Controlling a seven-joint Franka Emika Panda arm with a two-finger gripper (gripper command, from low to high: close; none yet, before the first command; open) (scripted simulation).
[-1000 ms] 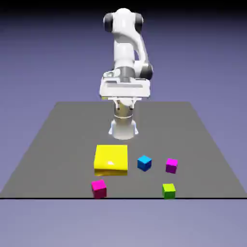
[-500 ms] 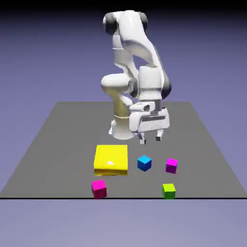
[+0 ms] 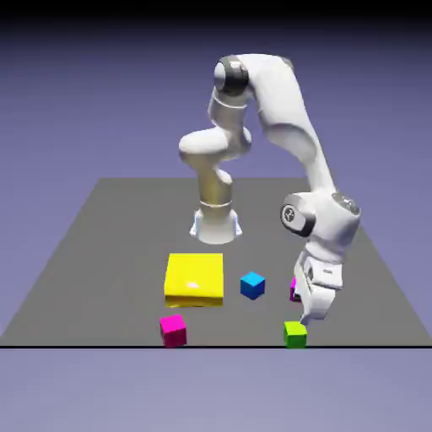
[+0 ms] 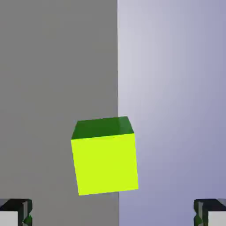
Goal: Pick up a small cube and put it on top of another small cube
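The small lime-green cube [image 3: 295, 334] sits at the table's front edge, toward the exterior view's right. My gripper [image 3: 305, 317] hangs just above it, open, with nothing between the fingers. In the hand view the lime-green cube [image 4: 105, 156] shows large and centred, above the gap between my gripper's [image 4: 113, 215] two fingertips [image 4: 15, 212], which stand wide apart at the bottom corners. The small bright blue cube [image 3: 252, 285] rests on the table further back and to the left, beside the yellow block.
A flat yellow block [image 3: 195, 279] lies left of the blue cube. A hot-pink cube [image 3: 173, 330] stands near the front edge. The magenta-purple cube [image 3: 294, 289] is mostly hidden behind my hand. The table edge [image 4: 118, 66] runs right by the lime-green cube.
The arm has swung from above the table's middle out toward the exterior view's right and down, bringing the gripper to just above the lime-green cube. No cube has moved.
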